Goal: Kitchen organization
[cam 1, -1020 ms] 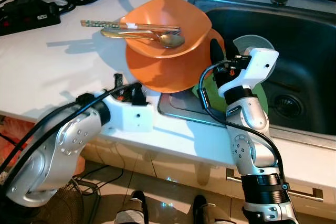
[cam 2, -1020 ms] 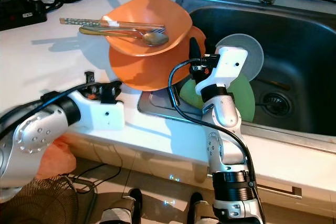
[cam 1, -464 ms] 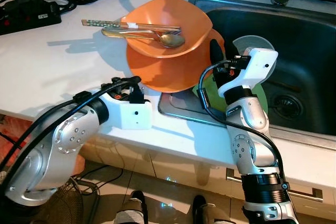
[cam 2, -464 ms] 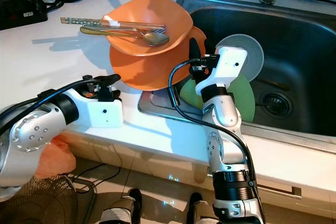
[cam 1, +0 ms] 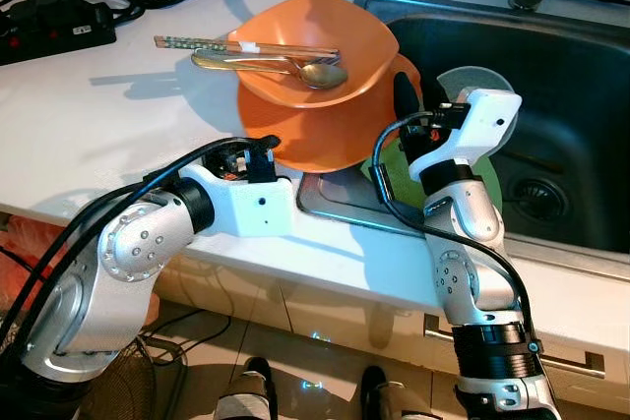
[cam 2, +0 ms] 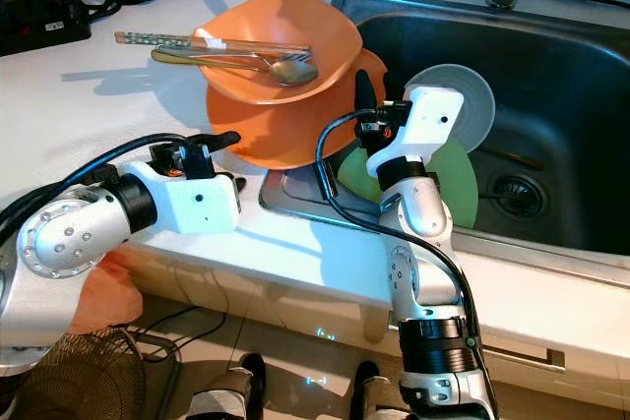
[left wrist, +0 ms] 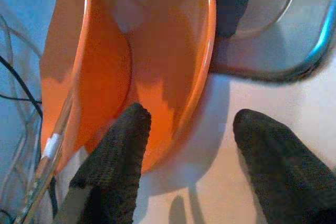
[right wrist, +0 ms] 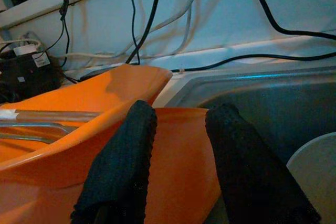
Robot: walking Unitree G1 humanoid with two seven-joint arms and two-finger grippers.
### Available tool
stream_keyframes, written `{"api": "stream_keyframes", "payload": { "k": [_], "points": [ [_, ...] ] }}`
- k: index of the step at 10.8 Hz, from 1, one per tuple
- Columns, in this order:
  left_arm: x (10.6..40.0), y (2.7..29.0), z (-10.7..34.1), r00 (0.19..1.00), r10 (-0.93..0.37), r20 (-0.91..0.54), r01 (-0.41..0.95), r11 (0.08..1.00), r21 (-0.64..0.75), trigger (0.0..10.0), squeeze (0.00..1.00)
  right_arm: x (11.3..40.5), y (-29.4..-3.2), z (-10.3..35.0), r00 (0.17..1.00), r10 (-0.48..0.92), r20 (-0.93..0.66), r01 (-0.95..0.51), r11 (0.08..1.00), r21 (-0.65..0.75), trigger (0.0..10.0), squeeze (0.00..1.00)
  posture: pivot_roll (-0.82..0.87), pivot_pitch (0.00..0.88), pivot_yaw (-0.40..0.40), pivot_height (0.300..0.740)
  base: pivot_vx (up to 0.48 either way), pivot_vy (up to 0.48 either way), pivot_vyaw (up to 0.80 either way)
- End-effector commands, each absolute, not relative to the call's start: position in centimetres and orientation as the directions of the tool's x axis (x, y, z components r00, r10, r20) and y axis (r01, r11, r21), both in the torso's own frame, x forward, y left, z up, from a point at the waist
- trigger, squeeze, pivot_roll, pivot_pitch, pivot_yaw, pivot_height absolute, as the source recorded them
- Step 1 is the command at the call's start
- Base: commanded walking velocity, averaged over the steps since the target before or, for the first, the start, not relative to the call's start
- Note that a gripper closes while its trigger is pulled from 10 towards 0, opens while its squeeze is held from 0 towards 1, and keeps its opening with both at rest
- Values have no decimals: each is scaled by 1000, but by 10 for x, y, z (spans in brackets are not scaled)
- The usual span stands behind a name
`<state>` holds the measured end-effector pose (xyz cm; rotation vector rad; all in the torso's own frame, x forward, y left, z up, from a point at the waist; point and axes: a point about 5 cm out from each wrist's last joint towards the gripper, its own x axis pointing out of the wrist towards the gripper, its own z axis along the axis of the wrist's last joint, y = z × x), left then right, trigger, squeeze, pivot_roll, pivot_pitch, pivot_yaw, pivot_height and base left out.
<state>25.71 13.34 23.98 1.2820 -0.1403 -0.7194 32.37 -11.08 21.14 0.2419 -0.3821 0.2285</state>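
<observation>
**Both grippers at the stacked orange dishes by the sink**

You have two orange dishes stacked on the white counter (cam 1: 89, 135), right at the corner of the sink (cam 1: 551, 66). The orange bowl (cam 1: 325, 41) sits on top of the orange plate (cam 1: 315, 140), and the plate's near edge hangs a little over the sink rim. Across the bowl lie a pair of chopsticks (cam 1: 246, 47) and a metal spoon (cam 1: 285, 69), their handles pointing out over the counter to your left.

Your left gripper (left wrist: 189, 145) is at the near rim of the plate, low over the counter, with its fingers spread apart and nothing between them. One finger (left wrist: 118, 150) lies in front of the plate's edge; whether it touches the rim is hard to tell from the wrist view.

Your right gripper (right wrist: 178, 129) is raised at the sink-side edge of the plate, fingers released with a gap between them, pointing toward the bowl and plate. Behind that arm, inside the sink, a grey plate (cam 1: 472, 81) and a green plate (cam 1: 389, 159) lean together.

A black power strip (cam 1: 54, 31) and cables lie at the far left of the counter.
</observation>
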Motion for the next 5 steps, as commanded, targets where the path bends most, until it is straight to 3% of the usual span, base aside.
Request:
{"api": "stream_keyframes", "payload": {
  "k": [1,2,5],
  "points": [
    [252,132,245,762,-582,-284,417,106,903,10000,1000,326,-126,178,950,127,284,-195,954,226,10000,0,247,289,71,740,0,0,0],
    [252,132,247,756,-591,-283,429,119,896,10000,1000,326,-127,179,950,127,285,-196,955,225,10000,0,248,286,70,740,0,0,0],
    [253,125,264,735,-660,-155,485,353,800,10000,1000,328,-129,180,949,123,291,-192,956,221,10000,0,245,282,65,740,0,0,0]
  ]
}}
